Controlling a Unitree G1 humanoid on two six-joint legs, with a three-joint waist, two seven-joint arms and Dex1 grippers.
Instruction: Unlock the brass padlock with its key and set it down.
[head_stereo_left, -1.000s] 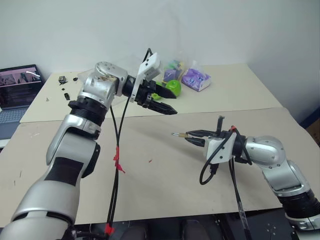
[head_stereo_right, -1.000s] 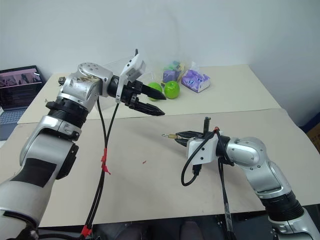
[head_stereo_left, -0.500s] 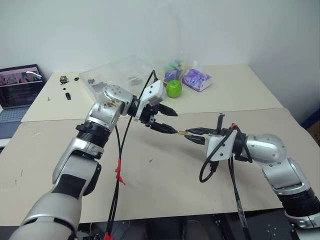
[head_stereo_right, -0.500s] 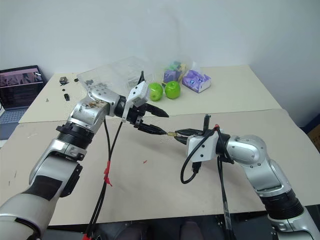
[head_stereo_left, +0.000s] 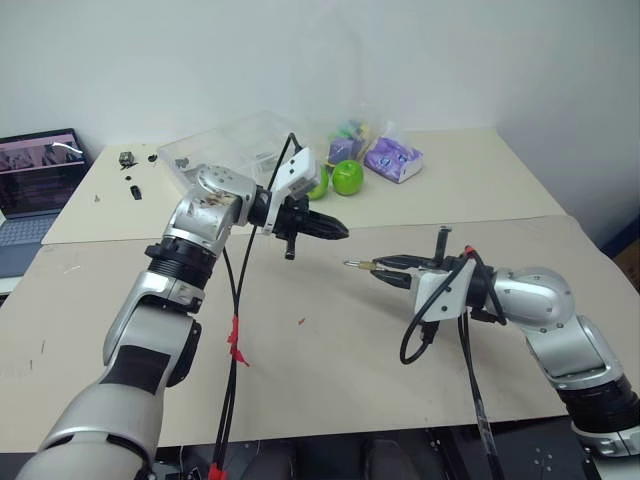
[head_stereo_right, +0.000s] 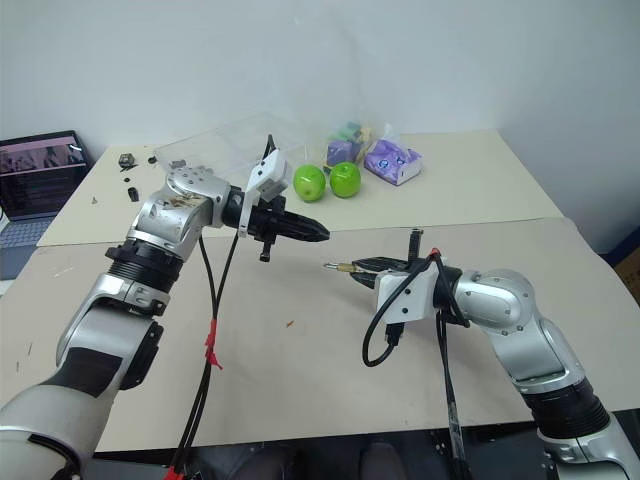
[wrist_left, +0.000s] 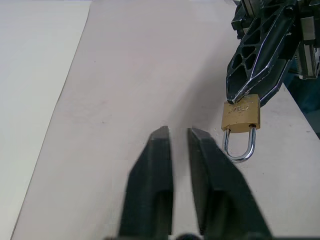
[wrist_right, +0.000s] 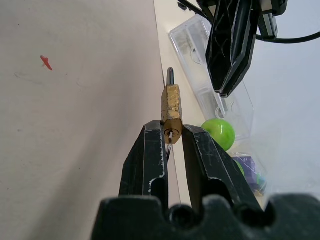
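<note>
The small brass padlock (head_stereo_left: 361, 266) hangs in mid-air above the beige table (head_stereo_left: 330, 370), and my right gripper (head_stereo_left: 376, 267) is shut on its body. In the left wrist view the padlock (wrist_left: 241, 114) has its silvery shackle (wrist_left: 239, 148) closed and pointing away from the right fingers (wrist_left: 260, 55). The right wrist view has the padlock (wrist_right: 171, 106) edge-on between the fingers (wrist_right: 150, 150), keyhole end toward the camera. My left gripper (head_stereo_left: 343, 232) is shut and empty, a short way left of the padlock, pointing at it. I cannot make out the key.
Two green apples (head_stereo_left: 346, 177), a purple packet (head_stereo_left: 392, 158) and a clear plastic box (head_stereo_left: 235, 145) sit on the far table. A laptop (head_stereo_left: 35, 185) stands at the far left, with small dark bits (head_stereo_left: 128, 175) near it. Black cables with red tape (head_stereo_left: 237, 330) hang from my left arm.
Half a second ago my left gripper was open with its tips at the padlock. It has since drawn back up and to the left and shut. The right gripper and padlock have not moved.
</note>
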